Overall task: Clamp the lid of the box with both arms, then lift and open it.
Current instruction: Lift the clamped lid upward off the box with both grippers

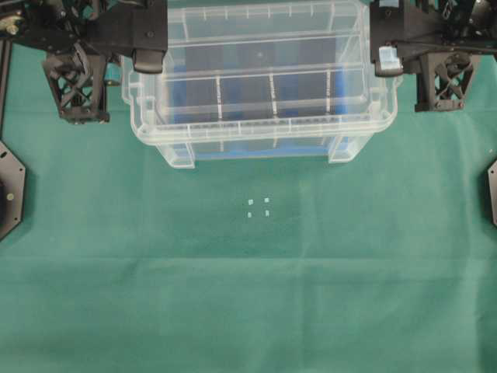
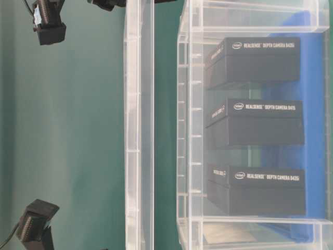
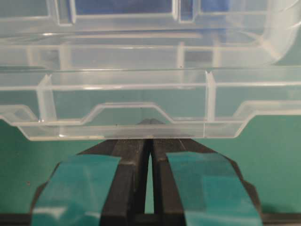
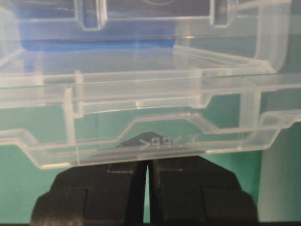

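Clear, thin plastic, the lid [image 2: 139, 125] hangs lifted off the box [image 2: 250, 130], held up at its end tabs by the left gripper [image 3: 149, 141] and right gripper [image 4: 146, 162]; light, slippery, likely flexing midway.

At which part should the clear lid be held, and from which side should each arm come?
Hold the lid at its two short ends, one gripper per side: the left gripper and right gripper each bear up under the end rim with shut fingers. These thin edges give the fingers purchase.
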Controlling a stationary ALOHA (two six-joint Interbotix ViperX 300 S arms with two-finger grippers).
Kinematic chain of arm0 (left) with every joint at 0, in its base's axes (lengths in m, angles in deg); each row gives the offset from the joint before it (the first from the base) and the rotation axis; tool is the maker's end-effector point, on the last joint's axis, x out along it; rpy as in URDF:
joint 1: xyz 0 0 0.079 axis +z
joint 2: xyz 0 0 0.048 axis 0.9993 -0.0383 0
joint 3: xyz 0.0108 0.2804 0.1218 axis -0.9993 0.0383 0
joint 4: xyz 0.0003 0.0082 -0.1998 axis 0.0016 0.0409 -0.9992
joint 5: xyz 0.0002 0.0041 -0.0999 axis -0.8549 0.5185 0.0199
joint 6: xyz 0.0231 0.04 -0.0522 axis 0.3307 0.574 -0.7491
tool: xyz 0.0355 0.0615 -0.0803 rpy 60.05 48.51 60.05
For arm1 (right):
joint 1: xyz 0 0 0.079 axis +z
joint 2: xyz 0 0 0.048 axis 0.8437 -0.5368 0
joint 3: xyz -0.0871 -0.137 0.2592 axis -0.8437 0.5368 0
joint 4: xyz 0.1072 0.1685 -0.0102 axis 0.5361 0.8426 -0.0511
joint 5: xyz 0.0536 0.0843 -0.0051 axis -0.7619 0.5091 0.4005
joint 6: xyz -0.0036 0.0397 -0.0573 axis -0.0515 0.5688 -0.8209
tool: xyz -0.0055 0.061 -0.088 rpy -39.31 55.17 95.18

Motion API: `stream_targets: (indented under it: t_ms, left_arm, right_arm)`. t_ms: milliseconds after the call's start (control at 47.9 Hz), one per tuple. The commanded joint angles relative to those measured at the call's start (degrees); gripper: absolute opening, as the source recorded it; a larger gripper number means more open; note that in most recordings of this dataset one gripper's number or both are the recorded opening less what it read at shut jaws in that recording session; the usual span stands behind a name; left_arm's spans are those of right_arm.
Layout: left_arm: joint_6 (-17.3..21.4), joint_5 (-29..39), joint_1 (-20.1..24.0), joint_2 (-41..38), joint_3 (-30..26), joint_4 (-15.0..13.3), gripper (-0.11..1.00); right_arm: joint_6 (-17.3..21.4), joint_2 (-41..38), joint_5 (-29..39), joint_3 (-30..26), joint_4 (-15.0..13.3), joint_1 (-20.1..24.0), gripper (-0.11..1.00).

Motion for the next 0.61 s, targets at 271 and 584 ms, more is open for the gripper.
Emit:
stream_targets:
  t_ms: [271,584]
  left_arm:
    - [-5.3,-1.1,-7.1,1.0,-2.5,-0.5,0.01]
    - [-9.8,-1.1,-11.8,1.1,-2.4,-0.4,0.01]
  right_arm:
    - [6.2,1.6,0.6,-3.3,0.4,7.2,0.0]
    - [12.0,1.7,1.4,-2.9,0.3,13.1,0.0]
